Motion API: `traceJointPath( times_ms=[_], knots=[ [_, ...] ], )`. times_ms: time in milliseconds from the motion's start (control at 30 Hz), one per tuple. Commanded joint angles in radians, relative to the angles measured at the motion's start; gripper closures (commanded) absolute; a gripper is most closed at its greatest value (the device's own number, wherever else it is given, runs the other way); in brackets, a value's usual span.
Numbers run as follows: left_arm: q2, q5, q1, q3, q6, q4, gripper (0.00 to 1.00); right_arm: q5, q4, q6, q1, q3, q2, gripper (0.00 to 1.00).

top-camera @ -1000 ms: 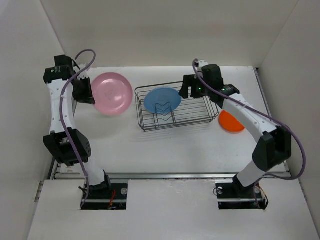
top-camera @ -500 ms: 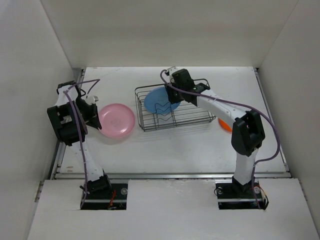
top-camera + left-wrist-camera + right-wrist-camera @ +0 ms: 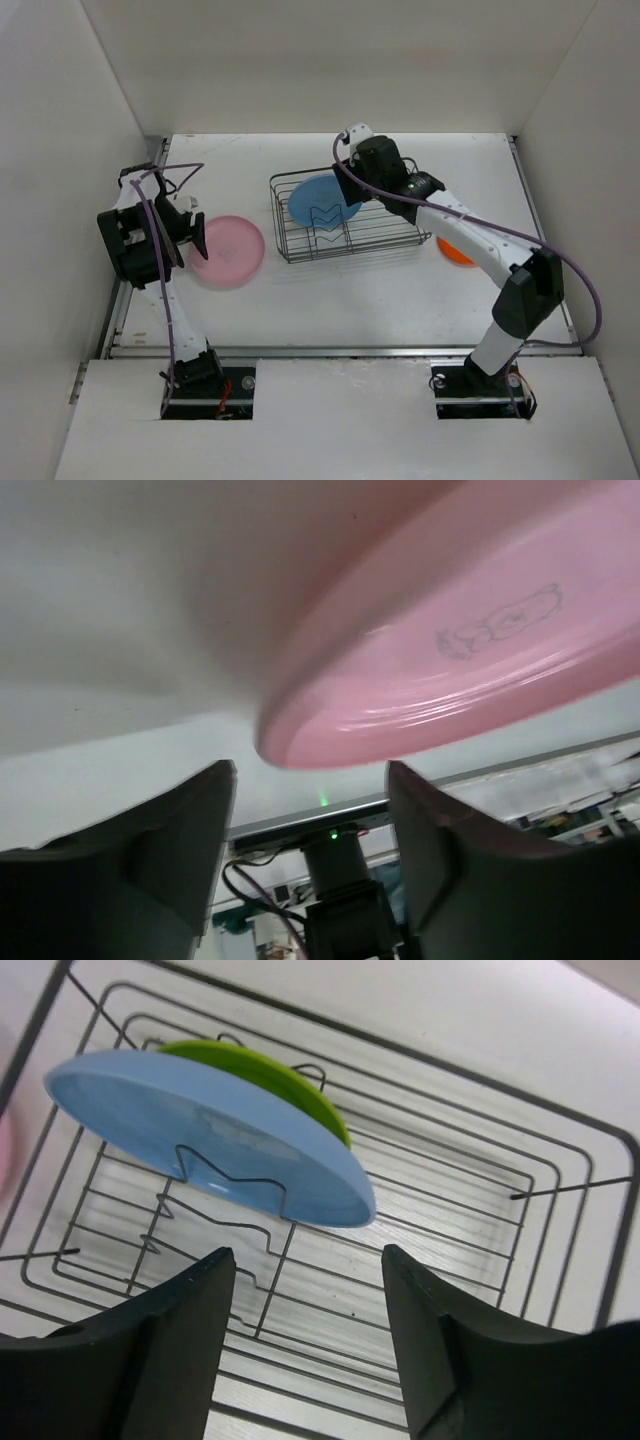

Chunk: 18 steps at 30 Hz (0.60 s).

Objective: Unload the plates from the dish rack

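Left fingers apart, pink plate just beyond their tips, right fingers apart over blue plate in dish rack, green plate behind it

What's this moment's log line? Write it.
left gripper open at pink plate | right gripper open above blue plate in dish rack | orange plate out

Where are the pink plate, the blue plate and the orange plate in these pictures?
pink plate (image 3: 228, 252): overhead view, the middle of its face.
blue plate (image 3: 200, 1125): right wrist view, the middle of its tilted face.
orange plate (image 3: 457, 253): overhead view, the part of it that shows.
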Motion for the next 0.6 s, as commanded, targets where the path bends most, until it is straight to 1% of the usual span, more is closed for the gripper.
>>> traceJointPath(
  times_ms=[0,33,67,100,133,167,233,267,300,333,367,433,467,500,567],
  knots=[
    [-0.066,-0.052,-0.013,0.031,0.010,-0.030,0.33,0.060,0.052,0.011,0.006,-0.016,-0.080,0.32],
    [-0.086,-0.071,-0.038,0.040,0.001,-0.021,0.27,0.070,0.051,0.037,0.006,-0.028,-0.089,0.32],
    [-0.109,-0.110,-0.051,0.049,0.001,-0.007,0.15,0.079,0.042,0.048,0.006,-0.028,-0.100,0.30],
    [-0.136,-0.138,-0.068,0.059,-0.010,0.007,0.03,0.097,0.042,0.060,-0.005,-0.052,-0.112,0.26],
    [-0.196,-0.167,-0.088,0.077,-0.010,0.025,0.00,0.106,0.042,0.074,-0.005,-0.063,-0.136,0.23],
    [-0.225,-0.230,-0.141,0.086,-0.020,0.062,0.00,0.116,0.042,0.103,-0.029,-0.081,-0.158,0.20],
    [-0.281,-0.311,-0.212,0.106,-0.021,0.102,0.00,0.116,0.042,0.126,-0.054,-0.092,-0.167,0.19],
    [-0.326,-0.354,-0.297,0.117,-0.021,0.125,0.00,0.116,0.042,0.138,-0.067,-0.106,-0.181,0.18],
    [-0.347,-0.438,-0.344,0.126,-0.021,0.175,0.00,0.116,0.042,0.161,-0.081,-0.106,-0.181,0.17],
    [-0.365,-0.474,-0.391,0.126,0.008,0.200,0.00,0.099,0.042,0.170,-0.109,-0.120,-0.192,0.17],
    [-0.391,-0.527,-0.486,0.126,0.040,0.244,0.00,0.085,0.042,0.190,-0.135,-0.135,-0.202,0.16],
    [-0.400,-0.528,-0.572,0.146,0.058,0.259,0.00,0.064,0.051,0.212,-0.150,-0.152,-0.213,0.15],
    [-0.390,-0.519,-0.612,0.178,0.097,0.259,0.00,0.051,0.051,0.222,-0.181,-0.161,-0.213,0.15],
    [-0.378,-0.499,-0.679,0.201,0.117,0.259,0.00,0.041,0.051,0.242,-0.196,-0.178,-0.213,0.15],
    [-0.345,-0.438,-0.736,0.250,0.159,0.213,0.00,0.024,0.051,0.252,-0.236,-0.197,-0.222,0.15]
  ],
)
